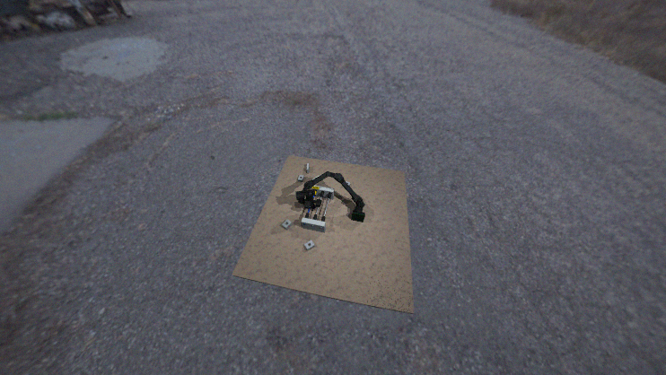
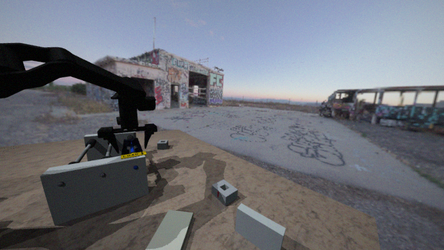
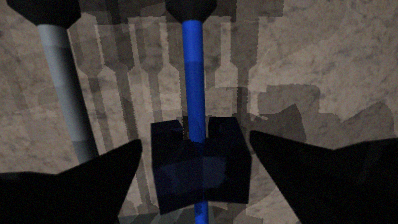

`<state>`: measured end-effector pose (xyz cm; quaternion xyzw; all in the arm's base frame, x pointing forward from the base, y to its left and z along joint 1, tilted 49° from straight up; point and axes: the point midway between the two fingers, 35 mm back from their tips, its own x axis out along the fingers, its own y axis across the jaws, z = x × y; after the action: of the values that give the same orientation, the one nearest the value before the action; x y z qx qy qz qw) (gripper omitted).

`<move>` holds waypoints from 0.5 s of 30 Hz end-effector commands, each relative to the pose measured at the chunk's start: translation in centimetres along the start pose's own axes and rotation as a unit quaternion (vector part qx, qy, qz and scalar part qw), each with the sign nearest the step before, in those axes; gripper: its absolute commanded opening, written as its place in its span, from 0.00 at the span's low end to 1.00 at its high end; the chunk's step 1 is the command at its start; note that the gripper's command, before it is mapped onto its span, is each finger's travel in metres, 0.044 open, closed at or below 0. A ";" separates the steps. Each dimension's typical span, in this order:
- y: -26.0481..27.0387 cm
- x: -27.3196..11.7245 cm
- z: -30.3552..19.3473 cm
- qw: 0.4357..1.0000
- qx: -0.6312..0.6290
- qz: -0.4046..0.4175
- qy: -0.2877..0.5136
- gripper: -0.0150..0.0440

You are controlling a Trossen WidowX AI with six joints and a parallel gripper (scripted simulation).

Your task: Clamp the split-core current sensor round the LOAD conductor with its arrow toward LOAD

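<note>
The dark sensor (image 3: 172, 175) (image 2: 125, 147) sits around the blue conductor (image 3: 193, 80), which runs to the panel with the yellow LOAD label (image 2: 133, 155) (image 1: 315, 189). In the wrist view the conductor enters a notch in the sensor and comes out at its other end. I cannot tell whether the sensor is latched, and its arrow does not show. My gripper (image 3: 197, 140) (image 2: 131, 149) is open, with one finger on each side of the sensor and a gap between each fingertip and the sensor. In the top view the arm hides the sensor.
Two grey conductors (image 3: 62, 85) (image 2: 82, 154) run beside the blue one, between the near panel (image 2: 99, 189) and far panel (image 2: 92, 150). Square blocks with holes (image 2: 229, 195) (image 1: 309, 245), a flat pale plate (image 2: 170, 229) and an upright plate (image 2: 259, 228) stand or lie around.
</note>
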<state>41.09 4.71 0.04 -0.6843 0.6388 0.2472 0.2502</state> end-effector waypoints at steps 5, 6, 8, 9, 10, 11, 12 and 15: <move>0.0 0.6 0.0 1.000 0.000 0.000 0.000 0.96; 0.0 0.6 0.0 1.000 0.000 0.000 0.000 0.91; 0.0 0.6 0.0 1.000 0.000 0.000 0.000 0.89; 0.0 0.6 0.0 1.000 0.000 0.000 0.000 0.88; 0.0 0.6 0.0 1.000 0.000 0.000 0.000 0.87; 0.0 0.6 0.0 1.000 0.000 0.000 0.000 0.85; 0.0 0.6 0.0 1.000 0.000 0.000 0.000 0.84; 0.0 0.6 0.0 1.000 0.000 0.000 0.000 0.81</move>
<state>41.09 4.24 -0.38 -0.6845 0.6386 0.2478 0.2493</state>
